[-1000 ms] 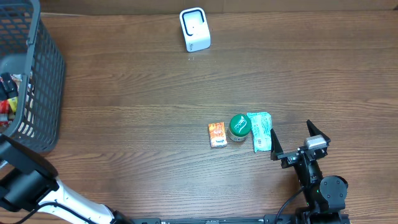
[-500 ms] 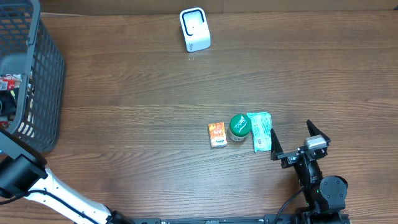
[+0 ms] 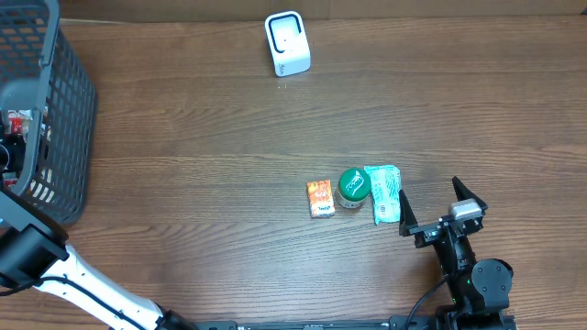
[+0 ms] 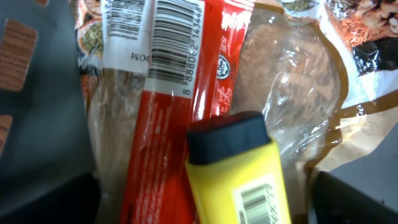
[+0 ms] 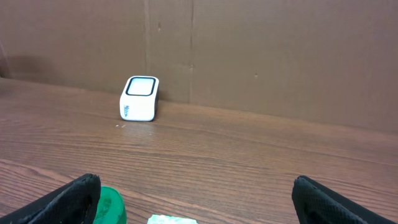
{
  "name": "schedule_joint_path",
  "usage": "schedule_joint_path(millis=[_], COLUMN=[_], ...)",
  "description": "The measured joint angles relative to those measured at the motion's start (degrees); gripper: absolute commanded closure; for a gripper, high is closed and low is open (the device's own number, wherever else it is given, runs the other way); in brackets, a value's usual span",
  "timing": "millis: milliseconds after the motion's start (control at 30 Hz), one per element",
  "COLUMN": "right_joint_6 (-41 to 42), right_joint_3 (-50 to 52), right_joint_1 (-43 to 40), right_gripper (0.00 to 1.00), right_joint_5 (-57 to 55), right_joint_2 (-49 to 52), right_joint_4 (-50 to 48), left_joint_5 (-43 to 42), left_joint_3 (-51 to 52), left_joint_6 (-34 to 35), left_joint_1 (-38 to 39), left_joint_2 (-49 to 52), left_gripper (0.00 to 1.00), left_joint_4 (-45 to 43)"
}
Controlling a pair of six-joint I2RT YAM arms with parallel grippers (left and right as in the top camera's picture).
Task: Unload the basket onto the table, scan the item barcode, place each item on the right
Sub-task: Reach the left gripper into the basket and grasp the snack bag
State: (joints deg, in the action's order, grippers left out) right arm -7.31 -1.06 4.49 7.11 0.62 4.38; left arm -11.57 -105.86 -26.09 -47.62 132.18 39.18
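A brown wood-grain table (image 3: 193, 137) is seen from above. A small white scanner (image 3: 287, 43) stands near its far edge. Far to the left of the scanner, a dark mesh basket (image 3: 64, 110) sits at the table's edge. Nearer than the scanner and slightly to its right, three small items lie close together in a row: an orange packet (image 3: 320, 198), a round green tub (image 3: 353, 186) and a pale green pouch (image 3: 385, 192).
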Motion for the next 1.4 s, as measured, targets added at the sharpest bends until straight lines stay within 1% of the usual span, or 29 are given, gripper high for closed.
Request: schedule_joint_path(millis=[67,100,267,300,333,367,467,567,633,867,1233,1400], right_joint_6=[0.0,0.0,0.0,0.0,0.0,0.0,0.0,0.0,0.0,0.0,0.0,0.0], right_joint_3=[0.0,0.0,0.0,0.0,0.0,0.0,0.0,0.0,0.0,0.0,0.0,0.0], right_joint_1=[0.0,0.0,0.0,0.0,0.0,0.0,0.0,0.0,0.0,0.0,0.0,0.0], right_gripper=[0.0,0.0,0.0,0.0,0.0,0.0,0.0,0.0,0.0,0.0,0.0,0.0], right_joint_5=[0.0,0.0,0.0,0.0,0.0,0.0,0.0,0.0,0.0,0.0,0.0,0.0], right_joint_2=[0.0,0.0,0.0,0.0,0.0,0.0,0.0,0.0,0.0,0.0,0.0,0.0], right_joint_4=[0.0,0.0,0.0,0.0,0.0,0.0,0.0,0.0,0.0,0.0,0.0,0.0], left_joint_5=[0.2,0.2,0.7,0.9,0.9,0.9,0.9,0.9,0.9,0.8,1.1,1.3], left_joint_3=[0.0,-0.2,-0.3,-0.3,-0.3,-0.3,-0.2,-0.3,-0.3,-0.5,-3.6,-4.4], left_joint_6=[0.0,-0.2,-0.5,-0.5,-0.5,-0.5,-0.9,-1.1,-1.1,-0.5,7.0,10.0], left_joint_1=[0.0,0.0,0.3,0.3,0.4,0.4,0.4,0.4,0.4,0.4,0.8,0.8], left_joint_2=[0.0,0.0,0.0,0.0,0.0,0.0,0.0,-0.1,-0.2,-0.2,-0.4,-4.4], left_gripper=[0.38,0.45,0.45,0.47,0.52,0.62,0.76,0.86,0.96,0.96,0.96,0.96], left_joint_4=[0.4,0.7,1.9,1.9,1.9,2.0,1.9,1.9,2.0,2.4,7.1,7.8])
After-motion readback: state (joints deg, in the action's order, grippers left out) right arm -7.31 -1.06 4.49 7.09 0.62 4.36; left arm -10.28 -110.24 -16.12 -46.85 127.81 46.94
